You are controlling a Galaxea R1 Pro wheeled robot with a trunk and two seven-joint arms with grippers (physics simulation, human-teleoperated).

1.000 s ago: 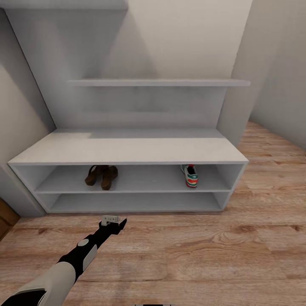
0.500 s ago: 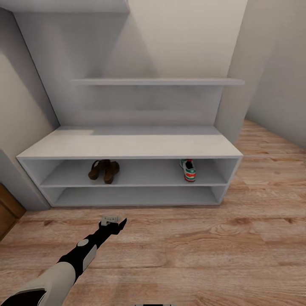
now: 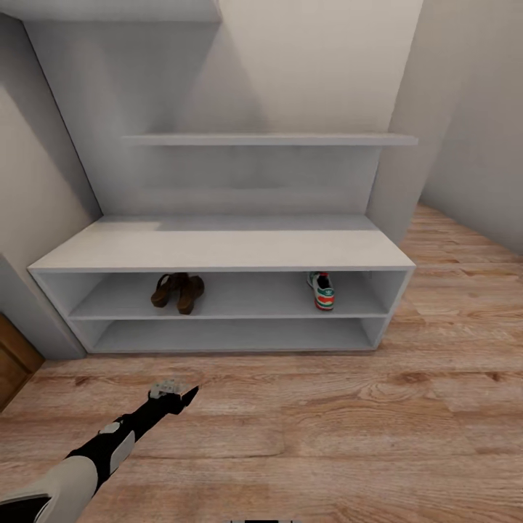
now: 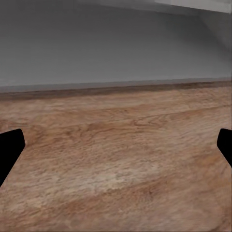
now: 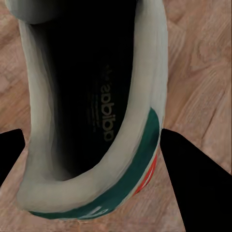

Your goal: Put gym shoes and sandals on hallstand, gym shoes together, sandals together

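Right jaws (image 5: 92, 145) grip 1 gym shoe (image 5: 96, 96); sandals (image 3: 177, 290) shelved

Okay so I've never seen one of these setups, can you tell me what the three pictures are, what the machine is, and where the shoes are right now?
It's a simulated wheeled robot with two arms. The big picture is from its head camera: a pale hallstand holds two brown sandals side by side and one gym shoe on its upper shelf. The left gripper hangs above the wood floor. The left wrist camera looks along that gripper's fingers, spread wide, nothing between. The right wrist camera looks down into the second gym shoe, with dark fingers either side; whether they grip it I can't tell.
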